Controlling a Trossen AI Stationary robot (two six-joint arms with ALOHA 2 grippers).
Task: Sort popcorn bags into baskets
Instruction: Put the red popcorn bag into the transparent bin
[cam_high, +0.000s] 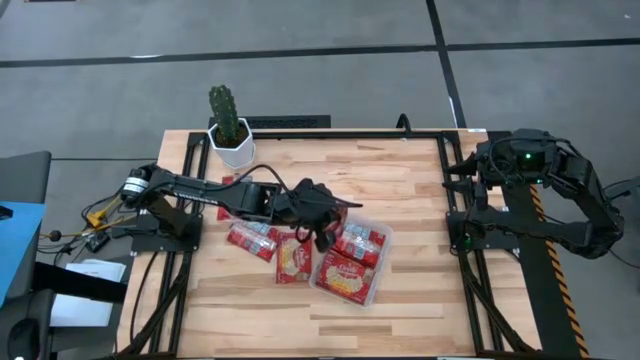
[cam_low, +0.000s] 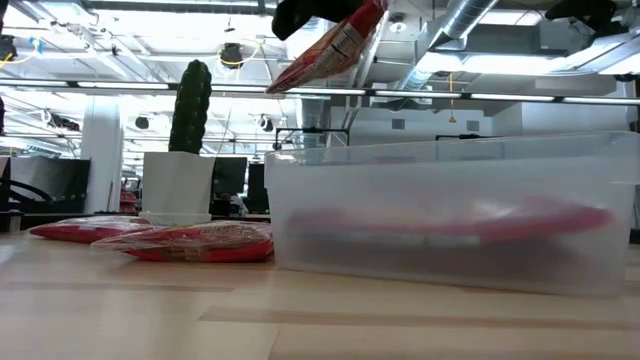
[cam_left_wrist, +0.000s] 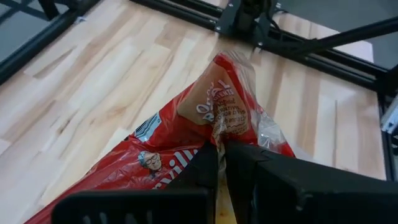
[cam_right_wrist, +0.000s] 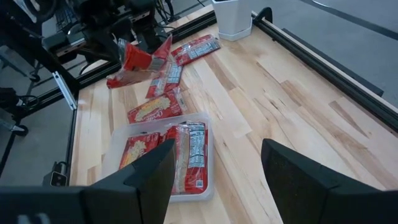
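The pale wooden plank surface stands in an open hall with ceiling ducts. Near its middle, the left pincer is clamped on a red foil popcorn bag, lifted beside the clear shallow plastic bin. Through the bin's cloudy wall, the packets inside show only as a red blur. The right pincer hangs open at the right edge, holding nothing.

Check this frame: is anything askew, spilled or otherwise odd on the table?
Nothing looks spilled or damaged. The left gripper holds one popcorn bag aloft by its edge, so it hangs tilted and crumpled. Other bags lie loose beside the clear bin, unsorted. The right gripper waits open.
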